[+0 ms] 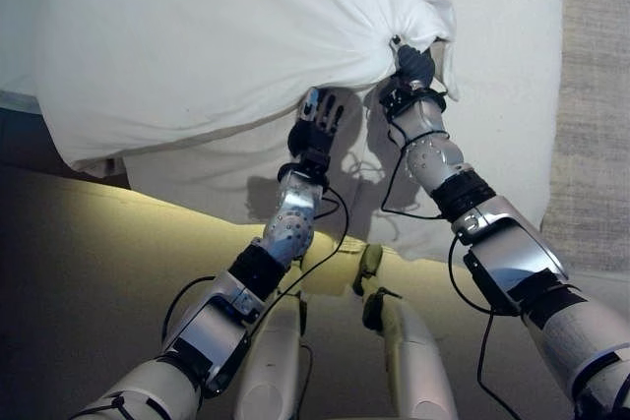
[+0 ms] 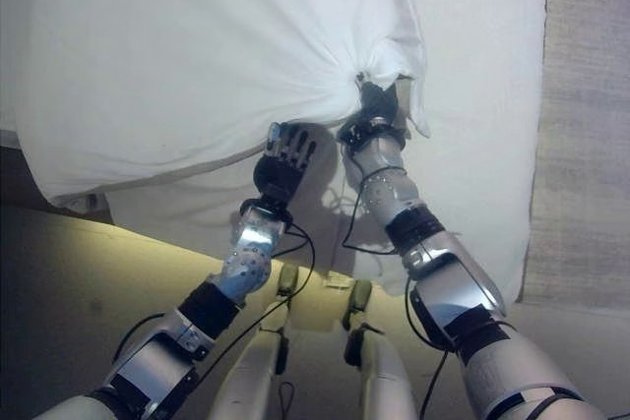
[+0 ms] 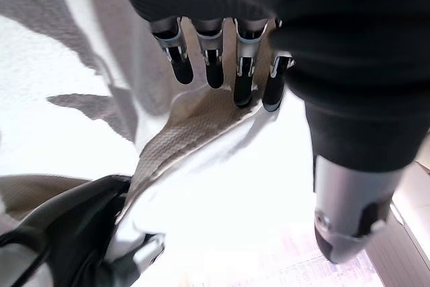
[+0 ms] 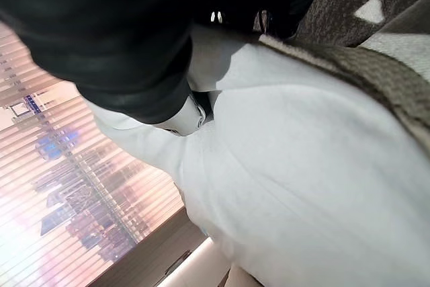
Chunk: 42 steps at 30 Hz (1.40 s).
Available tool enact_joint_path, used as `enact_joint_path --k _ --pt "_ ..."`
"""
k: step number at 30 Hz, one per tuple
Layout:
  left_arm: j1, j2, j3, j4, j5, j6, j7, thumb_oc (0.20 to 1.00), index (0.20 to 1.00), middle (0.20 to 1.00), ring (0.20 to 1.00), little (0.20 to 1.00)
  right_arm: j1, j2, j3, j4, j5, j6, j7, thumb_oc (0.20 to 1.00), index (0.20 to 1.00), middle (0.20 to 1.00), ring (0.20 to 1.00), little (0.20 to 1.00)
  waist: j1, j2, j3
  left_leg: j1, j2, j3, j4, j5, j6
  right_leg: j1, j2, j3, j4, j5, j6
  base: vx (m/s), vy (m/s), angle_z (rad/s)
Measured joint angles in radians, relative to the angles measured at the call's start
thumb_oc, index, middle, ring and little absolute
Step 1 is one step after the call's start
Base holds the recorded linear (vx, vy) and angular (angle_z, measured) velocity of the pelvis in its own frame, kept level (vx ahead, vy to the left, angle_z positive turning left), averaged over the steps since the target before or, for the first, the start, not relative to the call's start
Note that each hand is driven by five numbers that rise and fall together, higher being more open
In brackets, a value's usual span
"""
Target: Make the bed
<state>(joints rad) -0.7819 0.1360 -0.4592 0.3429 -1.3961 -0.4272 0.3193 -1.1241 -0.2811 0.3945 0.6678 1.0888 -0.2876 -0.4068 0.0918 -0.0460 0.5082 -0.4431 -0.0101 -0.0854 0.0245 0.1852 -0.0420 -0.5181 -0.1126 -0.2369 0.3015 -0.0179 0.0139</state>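
1. Pillow (image 1: pixel 236 46), white, big, is held up over the bed (image 1: pixel 502 95), covering most of the bed's far part.
2. R hand (image 1: pixel 413 71) grips pillow's near right corner; cloth bunches into radiating creases at the grip. Fingers curled into the fabric, pinching it; R wrist view shows white cloth pressed against the dark cover.
3. L hand (image 1: pixel 317 125) sits just below pillow's near edge, beside R hand, w/ fingers (image 3: pixel 245 82) straight, slightly spread, holding nothing. Whether tips touch the pillow: can't tell.
4. White sheet (image 2: pixel 472 145) covers the bed under the pillow, reaching the bed's right edge.
5. Beige textured floor (image 1: pixel 596 95) runs along bed's right edge.
6. Blinds (image 4: pixel 74 199) in R wrist view, behind the pillow.
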Motion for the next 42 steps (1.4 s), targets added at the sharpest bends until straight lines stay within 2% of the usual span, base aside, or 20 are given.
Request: enact_joint_path --k 13,20,22,25,28,35,42 --pt "-0.025 -0.048 0.096 0.048 0.009 -0.046 0.071 1.000 1.000 1.000 1.000 1.000 0.015 0.040 -0.027 -0.002 0.000 -0.011 0.001 0.200 0.200 0.200 0.200 0.200 -0.001 -0.001 0.000 0.002 -0.001 0.000 0.007 -0.002 0.001 0.010 -0.004 -0.001 -0.006 0.005 0.006 0.00 0.000 0.00" --pt "-0.029 -0.048 0.097 0.049 0.007 -0.063 0.069 1.000 1.000 1.000 1.000 1.000 0.026 0.042 -0.030 -0.002 -0.019 -0.012 -0.009 0.200 0.200 0.200 0.200 0.200 0.000 -0.002 0.000 0.016 -0.001 0.000 0.008 -0.004 0.003 0.027 -0.003 0.004 -0.011 0.005 0.006 0.00 0.000 0.00" --pt "-0.023 -0.039 0.096 0.048 -0.038 -0.056 0.014 1.000 1.000 1.000 1.000 1.000 0.027 0.042 -0.036 -0.002 -0.019 -0.012 -0.007 0.200 0.200 0.200 0.200 0.200 0.002 -0.003 0.000 0.019 -0.001 0.001 0.008 -0.007 0.002 0.029 -0.003 0.012 -0.011 0.005 0.007 0.00 0.000 0.00" --pt "0.000 -0.025 0.092 0.046 -0.173 -0.010 -0.102 1.000 1.000 1.000 1.000 1.000 0.035 0.042 -0.046 0.007 -0.018 -0.012 0.009 0.200 0.200 0.200 0.200 0.200 0.002 -0.003 0.000 0.019 -0.004 0.001 0.012 -0.009 0.003 0.033 -0.004 0.011 -0.011 0.005 0.007 0.00 0.000 0.00" --pt "0.015 -0.021 0.088 0.036 -0.278 0.008 -0.171 1.000 1.000 1.000 1.000 1.000 0.057 0.043 -0.061 0.007 -0.018 -0.012 0.021 0.200 0.200 0.200 0.200 0.200 0.002 -0.003 0.000 0.020 -0.007 0.001 0.021 -0.015 0.008 0.042 -0.007 0.010 -0.017 0.004 0.007 0.00 0.004 0.02" --pt "0.005 -0.039 0.087 0.017 -0.374 0.001 -0.216 1.000 1.000 1.000 1.000 1.000 0.102 0.046 -0.069 -0.017 -0.018 -0.012 0.051 0.200 0.200 0.200 0.200 0.200 -0.028 -0.003 -0.001 0.019 -0.018 0.000 0.022 -0.017 0.011 0.057 -0.014 0.011 -0.021 -0.002 0.017 0.00 -0.004 0.10" --pt "0.008 -0.016 0.049 -0.045 -0.397 -0.013 -0.229 1.000 1.000 1.000 1.000 1.000 0.160 0.049 -0.069 -0.039 -0.019 -0.012 0.072 0.200 0.200 0.200 0.200 0.200 -0.028 -0.005 -0.001 0.019 -0.016 0.000 0.023 -0.017 0.011 0.060 -0.015 0.014 -0.021 -0.004 0.020 0.00 0.000 0.02"
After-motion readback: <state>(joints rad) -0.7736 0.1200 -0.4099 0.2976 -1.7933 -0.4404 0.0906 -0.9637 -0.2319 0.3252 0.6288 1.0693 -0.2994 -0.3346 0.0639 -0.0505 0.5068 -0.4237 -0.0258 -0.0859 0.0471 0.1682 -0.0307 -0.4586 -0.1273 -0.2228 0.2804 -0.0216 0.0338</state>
